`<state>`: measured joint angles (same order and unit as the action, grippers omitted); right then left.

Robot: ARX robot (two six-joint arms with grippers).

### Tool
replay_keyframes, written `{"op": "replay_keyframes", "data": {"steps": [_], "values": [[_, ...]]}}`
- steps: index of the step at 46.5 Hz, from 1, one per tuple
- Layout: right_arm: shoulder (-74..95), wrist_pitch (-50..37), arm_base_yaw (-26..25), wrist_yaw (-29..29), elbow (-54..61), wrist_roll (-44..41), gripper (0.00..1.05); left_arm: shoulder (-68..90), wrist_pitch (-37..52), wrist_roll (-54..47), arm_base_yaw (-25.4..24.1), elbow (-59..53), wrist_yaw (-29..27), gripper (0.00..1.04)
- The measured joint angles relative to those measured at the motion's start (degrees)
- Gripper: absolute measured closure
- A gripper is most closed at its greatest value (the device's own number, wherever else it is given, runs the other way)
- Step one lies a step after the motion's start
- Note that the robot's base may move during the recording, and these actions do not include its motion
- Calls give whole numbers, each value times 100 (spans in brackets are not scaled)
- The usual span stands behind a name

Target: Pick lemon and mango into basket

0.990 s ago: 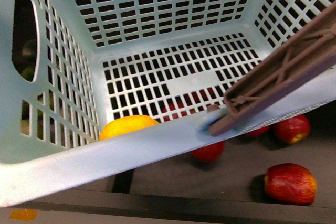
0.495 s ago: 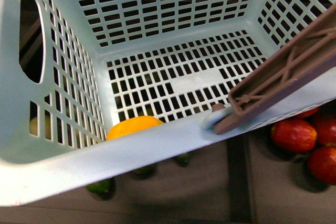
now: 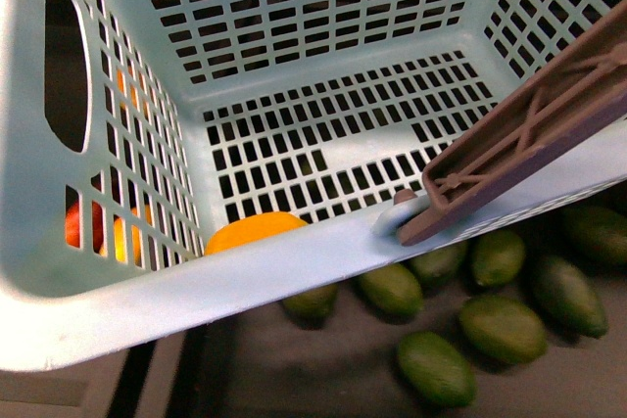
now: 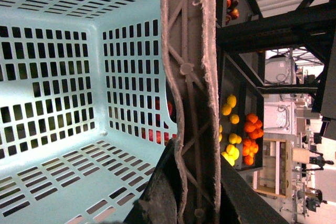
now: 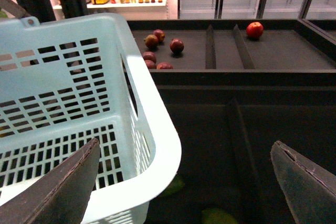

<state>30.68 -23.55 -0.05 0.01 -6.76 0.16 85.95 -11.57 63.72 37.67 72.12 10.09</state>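
Note:
The light turquoise basket (image 3: pixel 294 261) fills the front view, and a yellow-orange fruit (image 3: pixel 250 232) lies on its slotted floor by the near wall. One brown handle (image 3: pixel 529 134) crosses its right side. My left gripper (image 4: pixel 195 192) is shut on the basket handle (image 4: pixel 191 77) and holds the basket (image 4: pixel 52 103) in the air. Several green mangoes (image 3: pixel 436 369) lie on the dark shelf below the basket. My right gripper (image 5: pixel 184 182) is open and empty beside the basket's rim (image 5: pixel 157 124), above a green fruit (image 5: pixel 218 216). Yellow lemons (image 4: pixel 228 108) show far off in the left wrist view.
Orange fruit (image 3: pixel 118 237) shows through the basket's left wall. Oranges (image 4: pixel 249 129) lie next to the lemons in a distant tray. Red apples (image 5: pixel 157 51) and one more apple (image 5: pixel 254 29) sit on a divided dark shelf behind. Dark dividers (image 5: pixel 239 45) split the shelf.
The basket has moved sideways along the shelf. The red apples below it have left the front view, and green mangoes now lie under it. The fruit inside stays put.

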Motion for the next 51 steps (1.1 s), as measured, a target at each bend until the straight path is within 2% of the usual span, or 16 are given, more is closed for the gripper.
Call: {"op": "replay_keyframes", "data": {"steps": [51], "values": [[-2, 0, 2, 0, 4, 2, 9, 0, 0, 4, -2, 2, -9, 98]]}}
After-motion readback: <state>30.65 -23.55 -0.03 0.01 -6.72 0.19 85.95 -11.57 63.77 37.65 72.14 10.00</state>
